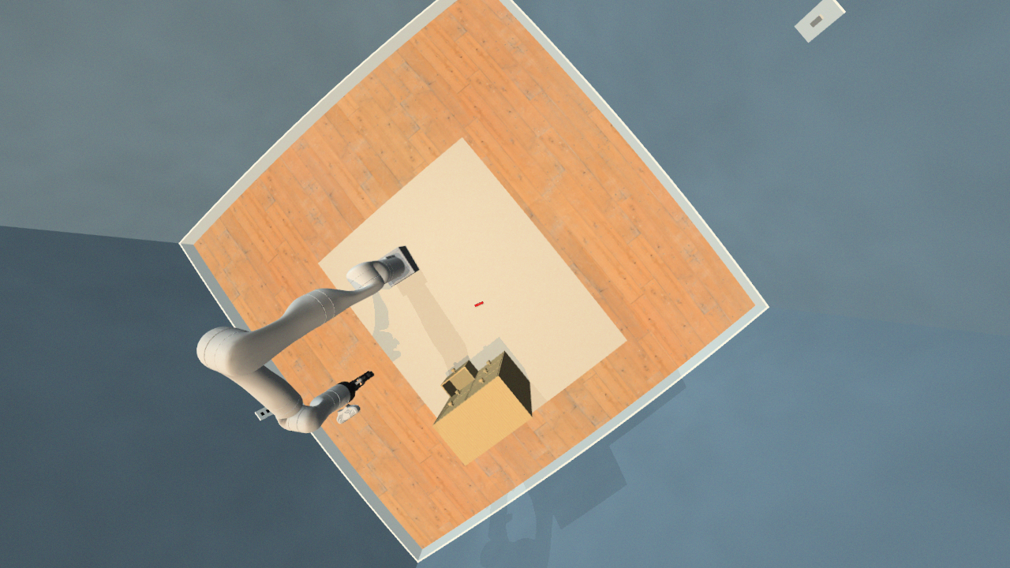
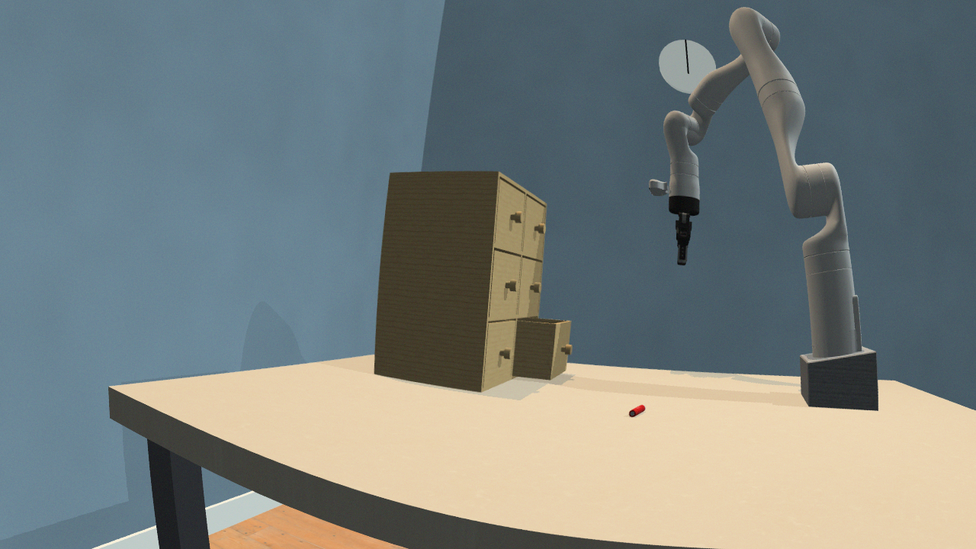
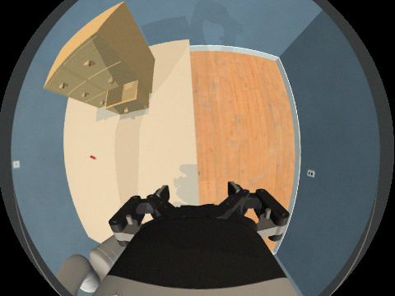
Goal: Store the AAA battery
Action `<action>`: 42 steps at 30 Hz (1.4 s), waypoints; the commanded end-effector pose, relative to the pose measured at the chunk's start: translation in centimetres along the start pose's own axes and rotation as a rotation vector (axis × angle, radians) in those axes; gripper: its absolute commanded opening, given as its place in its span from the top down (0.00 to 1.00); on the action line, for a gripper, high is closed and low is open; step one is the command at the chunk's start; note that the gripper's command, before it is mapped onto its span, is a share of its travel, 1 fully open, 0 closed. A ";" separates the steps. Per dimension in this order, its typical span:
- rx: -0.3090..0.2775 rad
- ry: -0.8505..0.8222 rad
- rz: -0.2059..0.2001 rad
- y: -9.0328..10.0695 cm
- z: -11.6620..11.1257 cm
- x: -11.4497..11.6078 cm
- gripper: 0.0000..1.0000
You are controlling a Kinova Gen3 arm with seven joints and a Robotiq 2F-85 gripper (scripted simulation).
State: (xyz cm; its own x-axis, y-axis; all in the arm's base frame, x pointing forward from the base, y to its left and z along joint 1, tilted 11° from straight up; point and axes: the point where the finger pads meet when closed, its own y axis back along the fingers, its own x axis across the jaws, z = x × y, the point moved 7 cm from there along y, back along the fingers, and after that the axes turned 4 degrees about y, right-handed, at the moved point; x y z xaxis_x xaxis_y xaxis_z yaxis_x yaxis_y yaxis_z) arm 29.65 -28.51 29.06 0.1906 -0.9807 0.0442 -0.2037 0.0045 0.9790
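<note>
The red AAA battery (image 1: 478, 304) (image 2: 637, 410) (image 3: 93, 157) lies on its side on the table, out in front of the chest (image 1: 484, 427) (image 2: 436, 273) (image 3: 127, 53). The chest stands upright with six drawers in two columns. One bottom drawer (image 1: 458, 378) (image 2: 535, 348) (image 3: 132, 103) is pulled partly out and looks level; the other drawers look pushed in. I see no battery in the visible part of its inside; its back part is hidden. My gripper (image 1: 370, 373) (image 2: 682, 262) (image 3: 198, 190) is open and empty, high up and well away from the battery and the chest.
The table (image 1: 451, 190) (image 2: 409, 444) (image 3: 164, 123) has an edge running below the gripper in the wrist view, with wooden floor (image 1: 565, 176) (image 3: 243, 123) beyond. The arm's base (image 2: 839, 379) stands on the table across from the chest. Small knobs (image 2: 510, 285) stick out from the drawer fronts.
</note>
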 end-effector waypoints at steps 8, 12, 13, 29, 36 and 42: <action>0.017 0.004 -0.002 -0.4 0.4 0.1 0.00; 0.047 0.005 -0.002 -0.6 0.4 0.1 0.00; 0.057 0.005 -0.002 -0.7 0.4 0.1 0.00; 0.279 -0.006 0.018 -2.6 1.0 0.3 0.00; 0.459 0.000 0.027 -4.4 0.9 0.1 0.00; 0.582 -0.001 0.038 -5.7 1.1 0.1 0.00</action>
State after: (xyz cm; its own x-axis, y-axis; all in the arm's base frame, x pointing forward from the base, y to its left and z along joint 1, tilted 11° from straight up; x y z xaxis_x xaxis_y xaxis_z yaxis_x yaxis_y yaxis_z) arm 30.62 -28.32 24.81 0.1994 -0.9747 0.1009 -0.6499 -0.0545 0.7581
